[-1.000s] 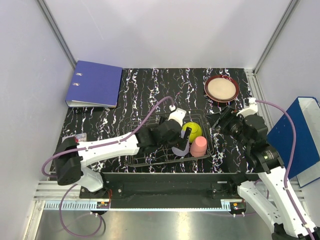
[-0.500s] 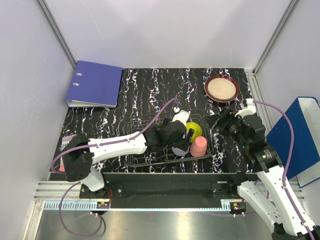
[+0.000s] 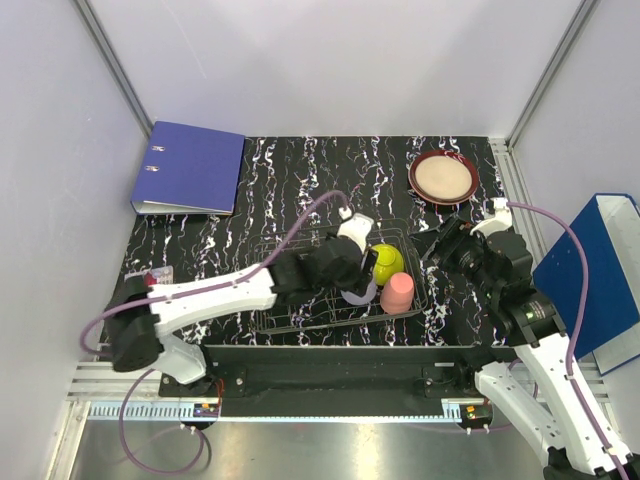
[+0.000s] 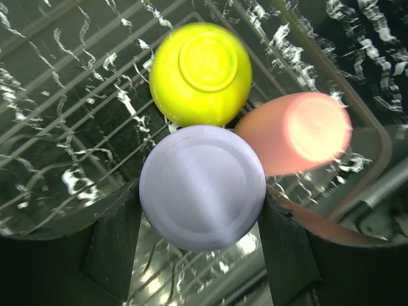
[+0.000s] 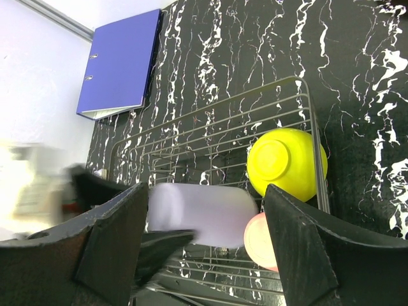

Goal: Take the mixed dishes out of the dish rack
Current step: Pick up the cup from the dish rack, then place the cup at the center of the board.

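Observation:
My left gripper (image 3: 352,283) reaches into the wire dish rack (image 3: 300,252) and is shut on the lavender cup (image 3: 359,293). In the left wrist view the cup's round base (image 4: 202,187) fills the gap between my fingers (image 4: 115,245), held above the rack's wires. The upturned yellow-green bowl (image 4: 201,73) and the pink cup (image 4: 299,131) stand just beyond it in the rack's right end. The dark-red-rimmed beige plate (image 3: 441,178) lies on the table at the back right. My right gripper (image 3: 438,245) is open and empty beside the rack's right end.
A blue binder (image 3: 190,168) lies at the table's back left. A blue box (image 3: 600,270) stands off the table's right edge. White walls close in on both sides. The right wrist view shows the rack (image 5: 223,121), the bowl (image 5: 287,162) and the binder (image 5: 121,64).
My left gripper closed on the lavender cup. The right arm barely moved.

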Available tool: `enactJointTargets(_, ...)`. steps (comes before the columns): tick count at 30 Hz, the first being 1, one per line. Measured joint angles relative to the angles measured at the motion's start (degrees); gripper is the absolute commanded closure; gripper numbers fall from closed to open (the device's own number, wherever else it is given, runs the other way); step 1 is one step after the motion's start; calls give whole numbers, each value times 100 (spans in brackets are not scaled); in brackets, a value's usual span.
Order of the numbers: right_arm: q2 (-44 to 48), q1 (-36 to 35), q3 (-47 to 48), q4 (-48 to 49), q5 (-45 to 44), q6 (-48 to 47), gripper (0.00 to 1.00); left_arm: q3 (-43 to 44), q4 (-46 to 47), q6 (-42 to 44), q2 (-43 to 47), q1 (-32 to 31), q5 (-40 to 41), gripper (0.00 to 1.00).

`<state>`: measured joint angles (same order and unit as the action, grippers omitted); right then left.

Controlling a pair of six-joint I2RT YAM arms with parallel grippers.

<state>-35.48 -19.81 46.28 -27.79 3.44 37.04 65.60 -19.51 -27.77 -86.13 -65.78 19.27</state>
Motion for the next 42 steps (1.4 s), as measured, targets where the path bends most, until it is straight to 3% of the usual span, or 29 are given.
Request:
enactJointTargets(4,0,0,68,-61,70,0,19,103,-358,179,973,0,37,80)
enactJointTargets(6,-15,0,133,-68,111,7,19,205,-407,256,1515,42,46,84)
enactJointTargets(8,-20,0,181,-2,243,35,20,282,-295,299,2210,192,-107,98)
enactJointTargets(11,7,0,168,365,678,223,20,223,271,138,3261,1119,-815,100)
enactJointTargets(14,81,0,-11,1193,1287,684,22,9,979,-372,3657,2361,-1862,100)
enactJointTargets(18,57,0,-240,2382,2026,1381,25,-1073,2778,-1613,3506,3401,-3499,100)
enactJointTargets(23,-131,0,-313,3425,2540,1980,27,-1668,3939,-2789,2533,3539,-4704,100)
enactJointTargets(31,-404,0,-278,3989,2765,2284,27,-1687,4983,-3445,2343,3541,-5265,100)
enactJointTargets(38,-553,0,-282,4172,2776,2400,28,-1687,5217,-3591,2339,3534,-5348,100)
enactJointTargets(42,-787,-17,-280,4406,2872,2498,35,-1687,5351,-3652,2299,3475,-5357,100)
